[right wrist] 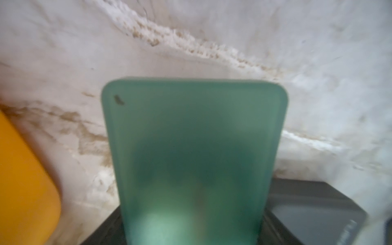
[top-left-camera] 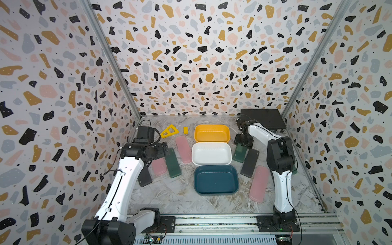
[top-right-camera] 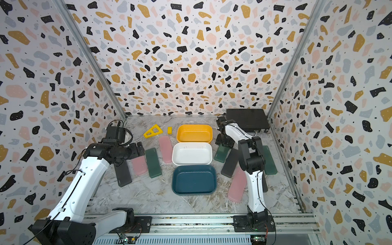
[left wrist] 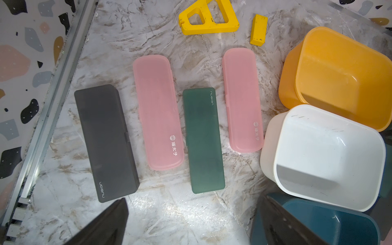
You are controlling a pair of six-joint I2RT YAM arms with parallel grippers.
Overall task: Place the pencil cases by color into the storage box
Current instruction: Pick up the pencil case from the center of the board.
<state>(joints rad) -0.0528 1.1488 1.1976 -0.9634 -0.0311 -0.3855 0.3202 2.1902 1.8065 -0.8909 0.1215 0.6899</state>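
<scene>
Three bins in a row, yellow [top-left-camera: 212,134], white [top-left-camera: 211,154] and blue [top-left-camera: 216,180], all bare inside. Right gripper [top-left-camera: 242,144] is pinching a green case [top-left-camera: 239,154] at white's 3 o'clock. Left gripper [left wrist: 191,222] is spread wide near four cases [left wrist: 157,112] at 9 o'clock.

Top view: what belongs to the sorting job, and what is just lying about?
Job: matte pink pencil cases; dark green pencil cases, one in the right hand; charcoal pencil cases; yellow plastic bin; white plastic bin; teal plastic bin.
Lying about: yellow triangular plastic frame; small yellow plastic block; large black briefcase.
</scene>
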